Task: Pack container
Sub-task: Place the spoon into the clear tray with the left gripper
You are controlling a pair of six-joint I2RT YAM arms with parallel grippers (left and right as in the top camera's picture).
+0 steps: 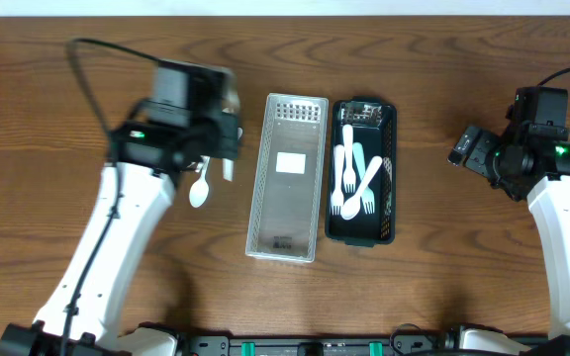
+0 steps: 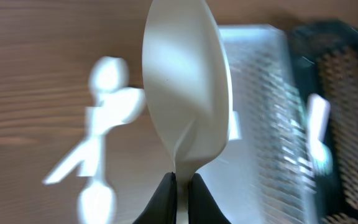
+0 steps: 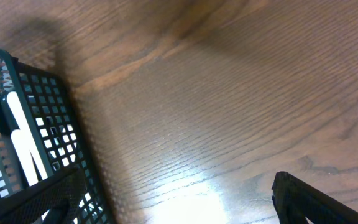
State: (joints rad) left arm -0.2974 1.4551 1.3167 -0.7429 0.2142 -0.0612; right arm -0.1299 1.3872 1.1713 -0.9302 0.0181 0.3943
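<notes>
The left gripper [image 2: 179, 186] is closed tight on the thin neck of a white plastic spoon [image 2: 185, 87]. In the left wrist view the spoon's oval bowl stands up from the fingertips and fills the middle of the picture. Behind it, a few more white plastic utensils [image 2: 101, 124] lie on the brown wooden table [image 1: 87, 30]. They are too blurred to tell apart.

From overhead, this gripper hangs over the table just left of a long, silver perforated metal tray [image 1: 287, 178] and does not touch it. The tray lies lengthwise in the middle of the table with a white label on its floor.

Close by the tray's right side is a black plastic mesh basket [image 1: 389, 188]. It holds several white plastic forks and spoons [image 1: 352, 183], which lie across one another.

The right gripper [image 3: 179, 180] is spread wide and holds nothing. Its two dark fingers show at the bottom corners of the right wrist view, with bare wood between them. A corner of the black basket, with two white handles inside it, shows at the left edge of that view. From overhead, the right arm is well apart from the basket, off to its right.
</notes>
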